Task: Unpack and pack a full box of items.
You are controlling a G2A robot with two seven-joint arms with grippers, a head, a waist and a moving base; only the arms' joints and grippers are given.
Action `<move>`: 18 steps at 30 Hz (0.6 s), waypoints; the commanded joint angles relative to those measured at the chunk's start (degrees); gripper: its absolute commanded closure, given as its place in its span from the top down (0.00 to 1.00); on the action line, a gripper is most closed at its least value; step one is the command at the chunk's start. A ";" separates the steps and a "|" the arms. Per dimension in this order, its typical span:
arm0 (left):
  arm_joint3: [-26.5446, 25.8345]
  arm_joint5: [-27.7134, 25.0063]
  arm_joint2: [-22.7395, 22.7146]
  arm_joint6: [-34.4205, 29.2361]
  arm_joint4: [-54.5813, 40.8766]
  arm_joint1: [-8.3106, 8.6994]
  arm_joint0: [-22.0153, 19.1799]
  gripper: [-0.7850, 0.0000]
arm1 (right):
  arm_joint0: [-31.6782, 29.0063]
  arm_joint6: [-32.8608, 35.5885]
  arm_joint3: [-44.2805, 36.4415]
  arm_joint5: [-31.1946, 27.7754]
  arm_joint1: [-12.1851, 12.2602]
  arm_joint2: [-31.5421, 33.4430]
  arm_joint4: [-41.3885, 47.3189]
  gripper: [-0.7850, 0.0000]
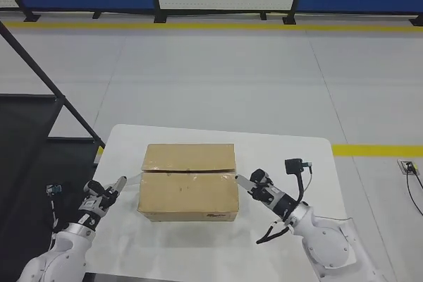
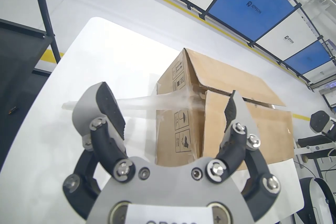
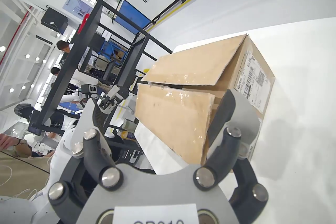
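Observation:
A brown cardboard box [image 1: 189,182] lies in the middle of the white table [image 1: 289,155]. Its two top flaps are down, with a narrow gap along the seam [image 3: 162,84] and bits of clear tape on it. A loose strip of clear tape [image 2: 147,101] sticks out from the box's end toward my left gripper. My left gripper [image 1: 117,186] [image 2: 168,107] is open a short way off that end. My right gripper [image 1: 244,179] [image 3: 160,112] is open at the opposite end, just off the box, with nothing between its fingers.
A black metal rack [image 1: 28,141] stands off the table's left side. White tabletop lies free behind the box and to its right. My right gripper [image 2: 320,121] shows far off in the left wrist view, beyond the box.

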 commanded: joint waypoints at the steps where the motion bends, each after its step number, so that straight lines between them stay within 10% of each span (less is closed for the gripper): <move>1: 0.00 0.00 0.00 0.00 -0.01 0.00 0.00 1.00 | 0.01 0.00 0.00 0.00 0.00 0.00 0.01 1.00; 18: 3.40 -0.62 -1.69 -10.36 -11.43 0.47 -5.67 1.00 | 8.80 6.37 16.21 -12.33 -0.45 -1.65 9.95 1.00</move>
